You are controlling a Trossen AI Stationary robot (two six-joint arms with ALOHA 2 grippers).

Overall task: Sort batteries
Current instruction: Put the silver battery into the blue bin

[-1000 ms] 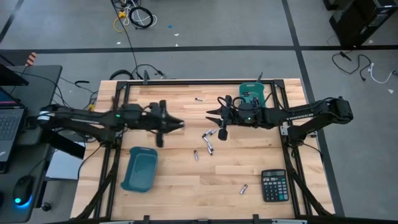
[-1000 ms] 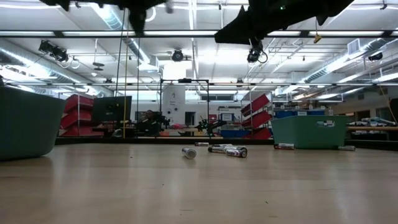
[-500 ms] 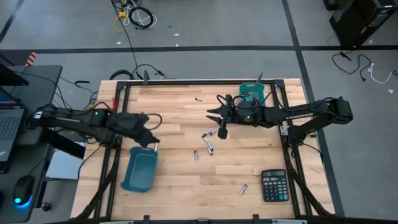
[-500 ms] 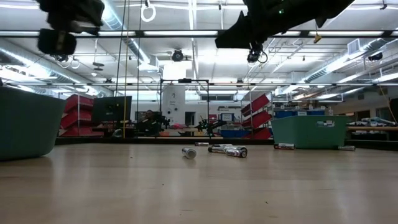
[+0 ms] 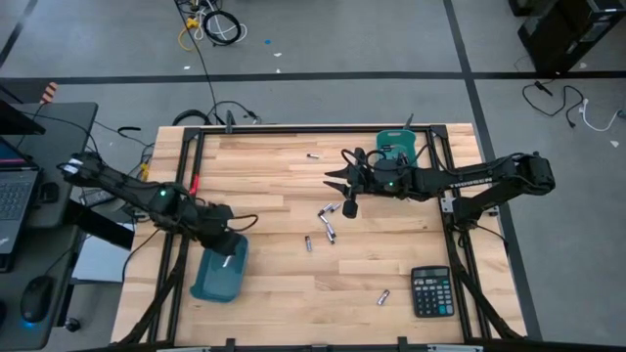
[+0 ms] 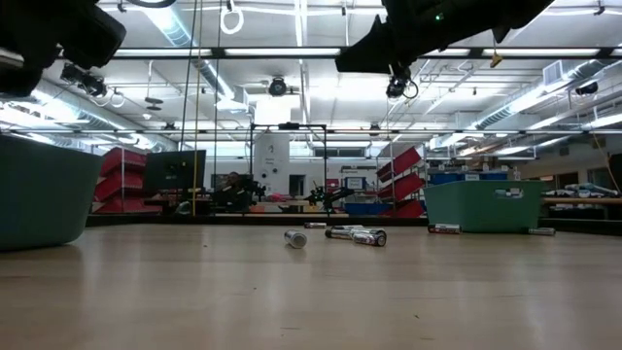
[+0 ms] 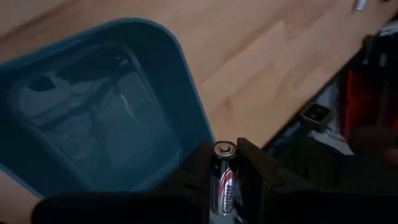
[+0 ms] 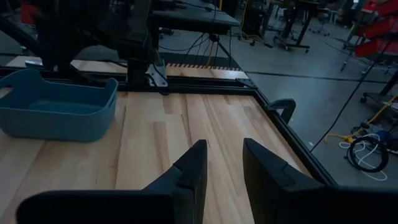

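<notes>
The left tool [image 7: 225,180] hangs over the smooth teal plastic bin [image 5: 217,272] near the counter's [image 5: 284,303] front left corner, clamped on a small silver-and-black cylindrical battery [image 7: 224,176], seemingly ready to drop it; other loose cells [image 5: 329,227] dot mid-counter, where the right tool [image 5: 340,192] hovers, fingers apart and empty.

A pale, light-brown wooden table [image 5: 293,293] with plank-like grain sat inside a black frame, and on it were two teal plastic bins, one at the left [image 5: 220,268] and one at the back right [image 5: 398,148]. The scattered batteries [image 5: 329,227] were silver and black, and the one battery [image 7: 224,179] in the black left gripper [image 7: 222,180] was black and silver with a shiny metal tip. The calculator [image 5: 431,291] was black with pale keys, and the floor around was grey with dark lines.
</notes>
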